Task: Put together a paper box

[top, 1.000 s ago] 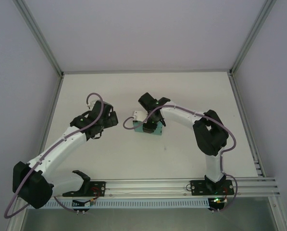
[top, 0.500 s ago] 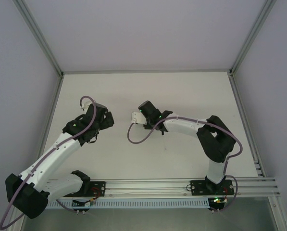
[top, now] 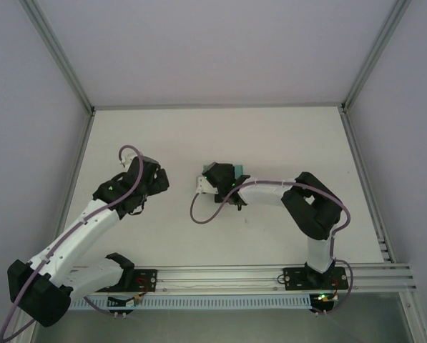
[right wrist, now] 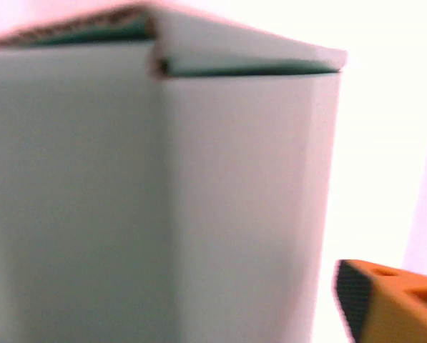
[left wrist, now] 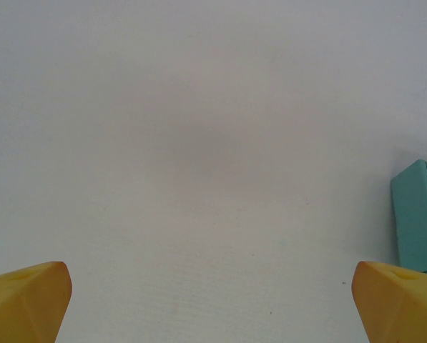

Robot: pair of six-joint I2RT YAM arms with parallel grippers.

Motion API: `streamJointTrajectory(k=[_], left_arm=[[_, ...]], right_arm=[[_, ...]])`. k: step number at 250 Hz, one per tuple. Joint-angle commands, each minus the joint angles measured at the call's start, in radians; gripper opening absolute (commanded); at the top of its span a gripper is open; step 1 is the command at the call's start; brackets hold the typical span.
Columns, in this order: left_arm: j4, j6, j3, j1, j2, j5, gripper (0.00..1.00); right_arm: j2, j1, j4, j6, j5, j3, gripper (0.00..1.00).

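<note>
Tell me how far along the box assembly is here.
Done: the paper box is folded into a block. In hand: the right hand is close against it, grip unclear; the left hand is open, apart. Left: possibly pressing the top flap, whose seam shows a gap.

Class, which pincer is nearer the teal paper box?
Right. The right pincer is close up by the paper box; the left pincer stands apart, off to its left.

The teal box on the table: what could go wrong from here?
The paper box sits very close to the right tool, one finger just beside its wall; pulling back might drag or tip it. A gap shows under one flap, which may spring open. The left tool, open and off to one side, could not steady it.
</note>
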Motion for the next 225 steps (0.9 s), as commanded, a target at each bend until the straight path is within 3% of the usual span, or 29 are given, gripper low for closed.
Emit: streamJointTrajectory(k=[1, 54, 113, 159, 177, 201, 225], left_arm=[[-0.015, -0.005, -0.010, 0.009, -0.031, 0.004, 1.00], [0.002, -0.001, -0.014, 0.009, -0.038, 0.003, 1.00], [0.068, 0.008, -0.019, 0.010, -0.014, -0.066, 1.00], [0.143, 0.063, -0.031, 0.021, 0.005, -0.071, 1.00], [0.170, 0.081, -0.050, 0.052, 0.005, -0.101, 1.00], [0.328, 0.142, -0.139, 0.132, 0.007, -0.166, 1.00], [0.562, 0.219, -0.241, 0.231, 0.031, -0.183, 1.00]], right_arm=[[-0.066, 0.017, -0.190, 0.095, -0.125, 0.020, 1.00], [-0.159, 0.024, -0.412, 0.193, -0.321, 0.067, 1.00], [-0.350, -0.022, -0.286, 0.282, -0.383, -0.039, 1.00], [-0.455, -0.226, -0.148, 0.500, -0.454, -0.101, 1.00], [-0.477, -0.316, -0.089, 0.635, -0.407, -0.120, 1.00], [-0.524, -0.435, 0.093, 0.781, -0.298, -0.222, 1.00], [-0.561, -0.591, 0.262, 0.953, -0.335, -0.344, 1.00]])
